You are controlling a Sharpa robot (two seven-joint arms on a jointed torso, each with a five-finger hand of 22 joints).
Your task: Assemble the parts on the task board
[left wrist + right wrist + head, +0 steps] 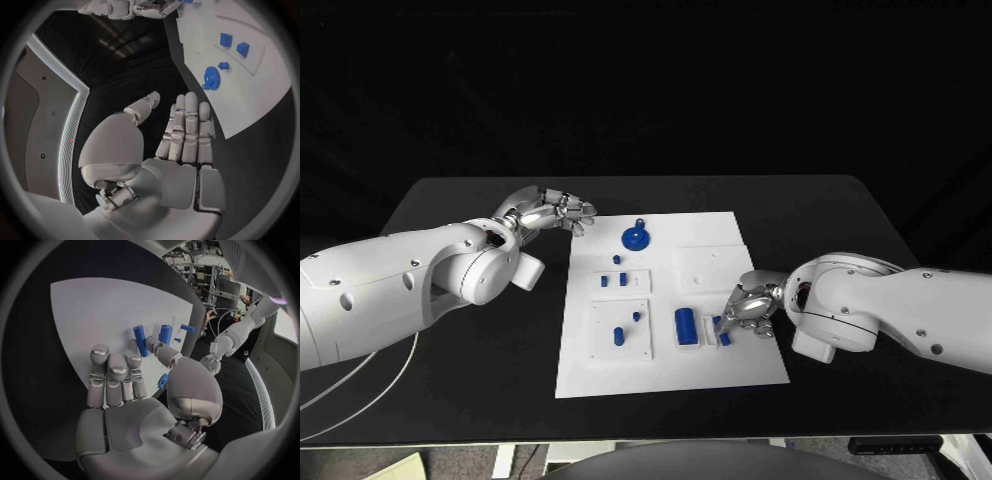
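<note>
The white task board (733,235) lies mid-table. On it are a blue gear (635,238), two small blue blocks (616,281), a thick blue cylinder (687,326) and a slim blue piece (720,331). My right hand (750,308) hovers at the board's right side, thumb and index fingertips pinching the slim piece. In the right wrist view that hand (119,385) has bent fingers with the thumb closed toward the index finger, and a blue piece (162,381) is gripped between the two. My left hand (548,212) is held off the board's far left corner with straight fingers, holding nothing; the gear (211,78) lies beyond its fingers (186,130).
Small blue pegs (636,316) stand in the raised plate at the board's near left. The black table (459,390) runs wide on both sides of the board, with its front edge close behind the board's near side.
</note>
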